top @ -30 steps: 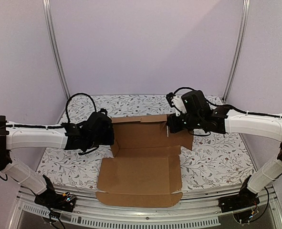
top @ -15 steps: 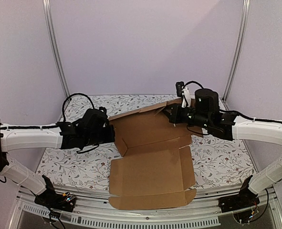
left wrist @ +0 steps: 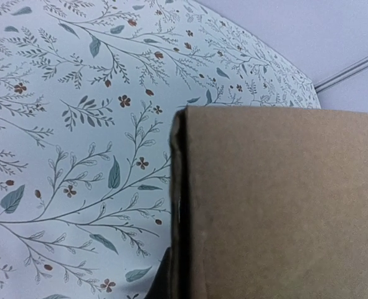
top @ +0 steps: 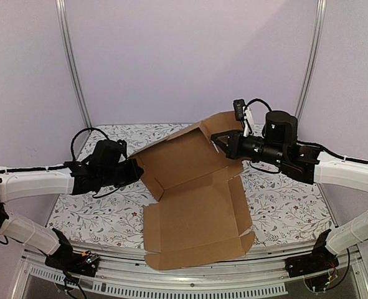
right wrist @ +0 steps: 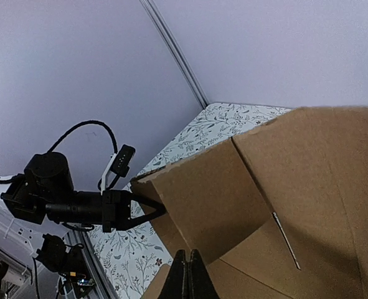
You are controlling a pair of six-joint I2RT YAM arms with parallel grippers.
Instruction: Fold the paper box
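Lifted higher since a sec ago: the rear half of the paper box [top: 193,187] was already held up off the floral table cloth [top: 283,208] then. It now stands tilted up off it, the right arm is higher, and the whole sheet has shifted a bit to the right.

Right gripper [top: 223,141]: jaws pressed tight together at the sheet's top right flap. Its wrist view shows the fingertips [right wrist: 180,280] closed w/ no gap and cardboard right behind them. Prob. pinching the flap edge, though the contact itself is hidden.

Left gripper [top: 136,168]: also closed, nipping the left edge of the raised panel. Its wrist cam is half filled by the paper box [left wrist: 283,212], w/ the cut edge running down the frame and the cloth [left wrist: 78,124] beyond. From the right wrist, the left gripper [right wrist: 147,208] is clamped on the far corner of a side flap.

Box: rear part is held in the air btw the two grippers, creased across the middle. The front panel slopes down, its near flap resting at the cloth's near edge. Plain lilac walls [top: 190,56] stand around
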